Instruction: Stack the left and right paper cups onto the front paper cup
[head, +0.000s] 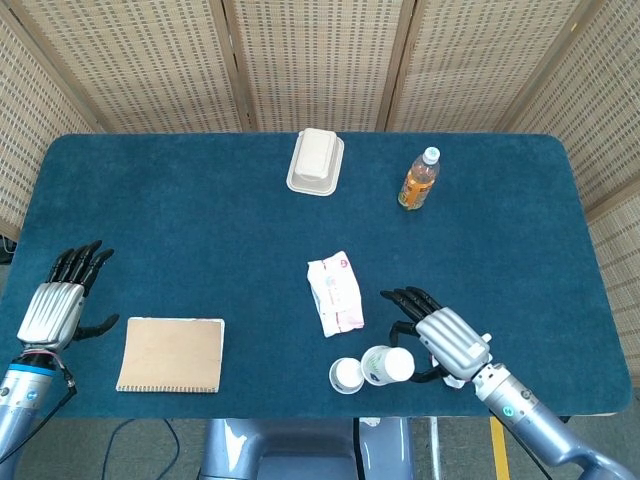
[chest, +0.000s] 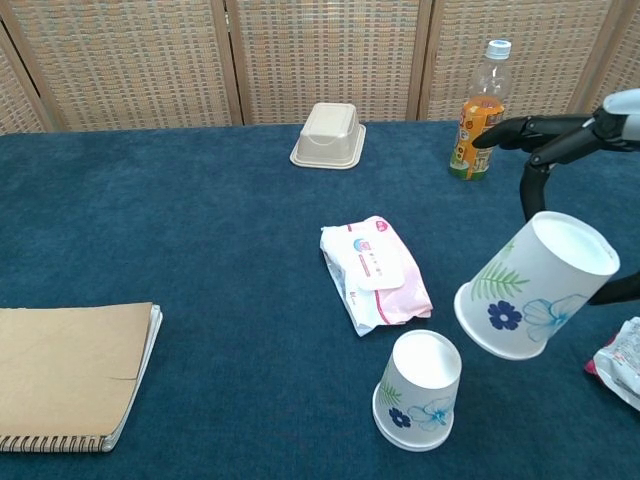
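Our right hand (head: 447, 340) holds a paper cup (chest: 535, 285) upside down and tilted, pinched between thumb and index finger, just right of and above the front cup (chest: 420, 391), which stands upside down near the table's front edge. We judge the first stacking under way; next we must level the held cup and centre its mouth over the front cup. Our left hand (head: 62, 305) hangs empty with fingers spread, far left of the front cup. The bottle (chest: 478, 111) beyond bears an orange label, illegible.
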